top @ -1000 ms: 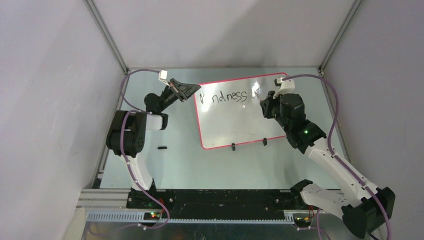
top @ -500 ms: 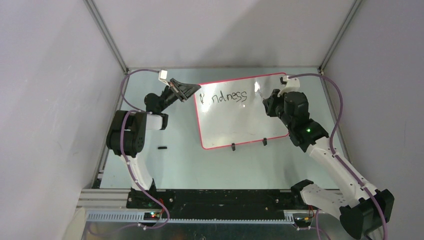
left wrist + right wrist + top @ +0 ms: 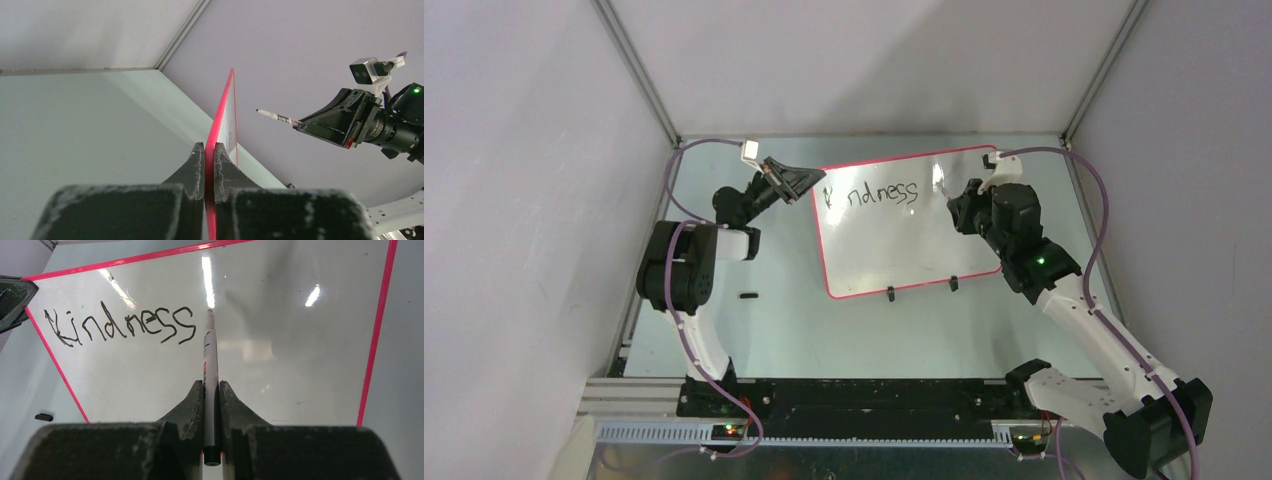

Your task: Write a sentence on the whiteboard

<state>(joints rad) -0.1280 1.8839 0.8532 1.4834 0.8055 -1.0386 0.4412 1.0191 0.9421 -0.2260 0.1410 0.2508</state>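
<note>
The whiteboard, white with a red-pink rim, lies tilted on the table. My left gripper is shut on its left edge. The sentence reads "Kindness" in black along the board's top, also visible in the top view. My right gripper is shut on a white marker. The marker's tip points at the board just right of the last "s" and looks slightly off the surface. From the left wrist view the marker sticks out of the right gripper beside the board.
A small black cap lies on the table left of the board, also seen in the right wrist view. Two black clip feet sit at the board's near rim. Grey walls enclose the table on three sides.
The right arm shifted slightly right and toward the far edge, carrying the marker past the end of "Kindness". The left arm and the board stayed put.
</note>
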